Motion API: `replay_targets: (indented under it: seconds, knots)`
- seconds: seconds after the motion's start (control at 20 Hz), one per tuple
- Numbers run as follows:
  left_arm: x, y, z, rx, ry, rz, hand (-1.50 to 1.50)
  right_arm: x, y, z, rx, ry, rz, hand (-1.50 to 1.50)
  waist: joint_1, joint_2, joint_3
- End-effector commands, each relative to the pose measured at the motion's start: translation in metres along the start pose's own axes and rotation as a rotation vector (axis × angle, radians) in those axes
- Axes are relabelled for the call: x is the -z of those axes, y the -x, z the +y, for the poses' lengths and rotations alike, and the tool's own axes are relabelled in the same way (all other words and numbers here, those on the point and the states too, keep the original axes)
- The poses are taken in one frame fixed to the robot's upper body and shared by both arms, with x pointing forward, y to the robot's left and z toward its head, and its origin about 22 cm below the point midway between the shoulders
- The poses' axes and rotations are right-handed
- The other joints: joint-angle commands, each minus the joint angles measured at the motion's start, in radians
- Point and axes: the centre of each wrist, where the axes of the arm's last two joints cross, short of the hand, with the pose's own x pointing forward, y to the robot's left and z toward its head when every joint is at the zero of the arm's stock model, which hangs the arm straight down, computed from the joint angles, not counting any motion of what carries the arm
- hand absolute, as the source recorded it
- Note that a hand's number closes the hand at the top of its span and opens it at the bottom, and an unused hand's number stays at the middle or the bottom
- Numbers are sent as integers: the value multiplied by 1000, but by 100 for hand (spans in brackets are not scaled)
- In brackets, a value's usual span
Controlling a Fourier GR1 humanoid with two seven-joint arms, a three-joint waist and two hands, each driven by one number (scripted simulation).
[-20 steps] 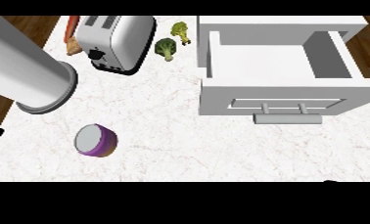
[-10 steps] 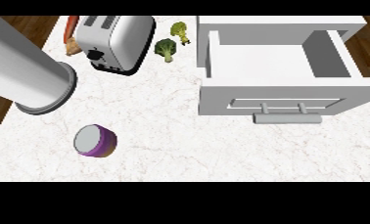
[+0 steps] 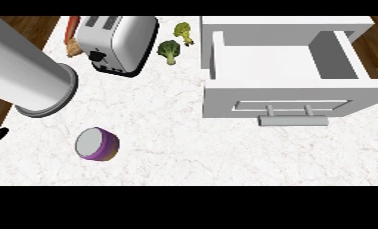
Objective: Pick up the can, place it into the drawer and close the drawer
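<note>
White marble-patterned counter top [image 3: 184, 148] fills the head view, with brown wood floor showing past its far left corner.

1. Cylinder: a grey cylindrical object stands at the counter's left edge. Its flanged end lies just beside the toaster.
2. Left hand [image 3: 2, 133]: only a small black sliver shows at the left edge, below the cylinder's end. Its state cannot be told. It touches no object.
3. Can: the purple can with a grey top [image 3: 96, 144] sits near the counter's front left area, well apart from the drawer and clear of the cylinder.
4. Drawer: the white box drawer [image 3: 221, 93] stands open at the counter's right side, with its grey bar handle [image 3: 291, 120] toward the near edge.
5. Other items: a chrome two-slot toaster [image 3: 118, 43] sits at the far left. Two green broccoli florets [image 3: 170, 50] lie between toaster and drawer. An orange carrot [image 3: 72, 28] lies at the far left corner.
</note>
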Motion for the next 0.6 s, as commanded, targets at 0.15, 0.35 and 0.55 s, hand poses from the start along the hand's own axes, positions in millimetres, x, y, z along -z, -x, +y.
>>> replay_targets:
  seconds: [0.15, 0.35, 0.55]
  knots:
    - [28, 22, -11, -33, -5, 30, -150, -24, -1, -8, 16, -4, -11, -150, -3, 0, 0]
    - [44, 51, -18, -33, -22, 52, -150, -20, -20, -8, 11, -15, -8, -150, -4, 0, -1]
    - [57, 67, -30, 1, -36, 66, -150, -28, -14, -28, -2, -3, -14, -150, -7, 0, 0]
